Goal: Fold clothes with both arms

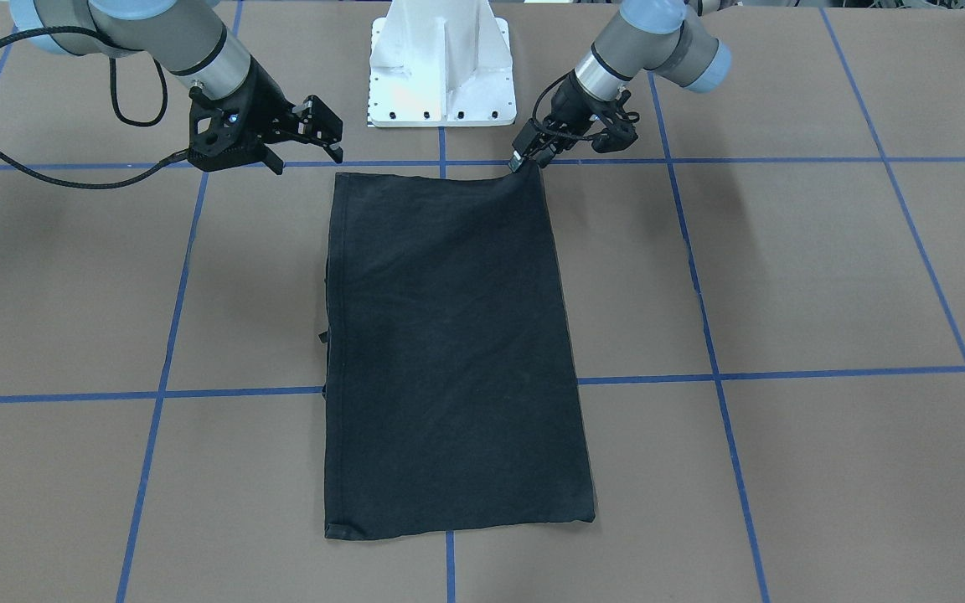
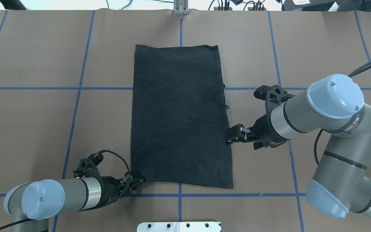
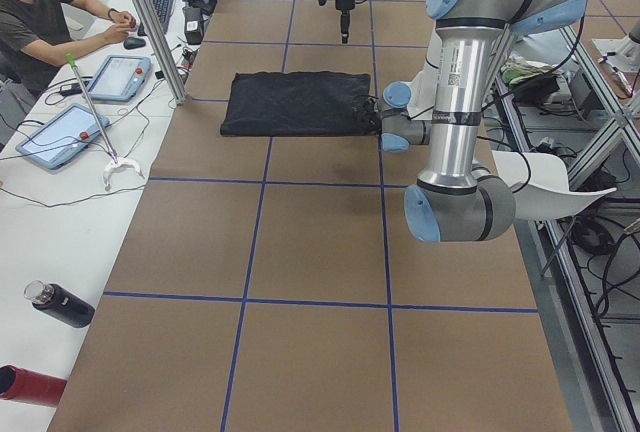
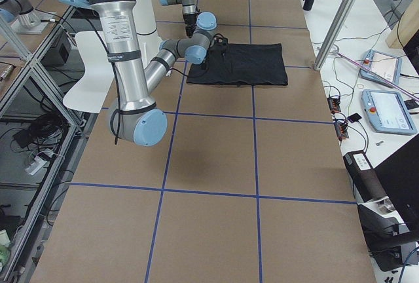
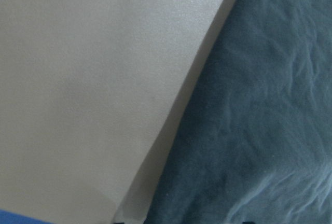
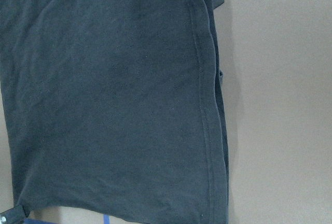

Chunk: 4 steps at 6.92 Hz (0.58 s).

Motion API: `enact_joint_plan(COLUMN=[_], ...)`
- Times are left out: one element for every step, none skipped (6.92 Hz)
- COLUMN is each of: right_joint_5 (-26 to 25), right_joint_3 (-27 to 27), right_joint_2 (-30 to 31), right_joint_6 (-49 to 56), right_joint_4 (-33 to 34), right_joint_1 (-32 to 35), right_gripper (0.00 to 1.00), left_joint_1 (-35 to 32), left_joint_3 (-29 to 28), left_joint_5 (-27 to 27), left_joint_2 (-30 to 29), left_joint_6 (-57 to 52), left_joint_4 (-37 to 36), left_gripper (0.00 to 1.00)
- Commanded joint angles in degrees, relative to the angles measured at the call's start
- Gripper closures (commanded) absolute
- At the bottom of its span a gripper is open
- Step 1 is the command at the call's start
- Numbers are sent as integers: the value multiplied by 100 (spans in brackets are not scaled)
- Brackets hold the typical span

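Observation:
The black T-shirt (image 1: 449,352) lies flat on the table, folded into a long rectangle with only plain black showing; the logo is hidden. It also shows in the overhead view (image 2: 179,119). My left gripper (image 1: 524,161) is shut on the shirt's corner nearest the base, low at the table, and shows in the overhead view (image 2: 136,181). The left wrist view is half cloth (image 5: 259,105), half bare paper. My right gripper (image 1: 327,127) is open and empty, raised beside the shirt's long right edge (image 2: 230,137). The right wrist view looks down on that hemmed edge (image 6: 207,105).
The white pedestal base (image 1: 442,75) stands just behind the shirt. The table is brown paper with blue tape lines (image 1: 717,377). An operator (image 3: 40,12), tablets (image 3: 60,132) and bottles (image 3: 60,304) are along the table's far side.

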<state>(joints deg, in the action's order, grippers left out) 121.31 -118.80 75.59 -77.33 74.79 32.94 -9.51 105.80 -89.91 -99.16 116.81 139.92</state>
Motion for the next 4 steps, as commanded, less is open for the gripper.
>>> enact_joint_plan(right_joint_5=[15,15,15,33], right_joint_3=[6,15,6,6], right_joint_2=[0,-9,0,0], right_joint_6=[8,8,8,17], right_joint_4=[-9,0,0,0], right_joint_1=[2,2,2,11], right_gripper=[0,0,0,0], left_joint_1=[11,11,11,11], left_joint_3=[-59,-68,-68,-68], left_joint_5=[0,9,0,9], left_joint_2=[-7,-50,-68,-94], left_joint_6=[0,0,0,0], left_joint_4=[0,0,0,0], left_gripper=[22,22,22,30])
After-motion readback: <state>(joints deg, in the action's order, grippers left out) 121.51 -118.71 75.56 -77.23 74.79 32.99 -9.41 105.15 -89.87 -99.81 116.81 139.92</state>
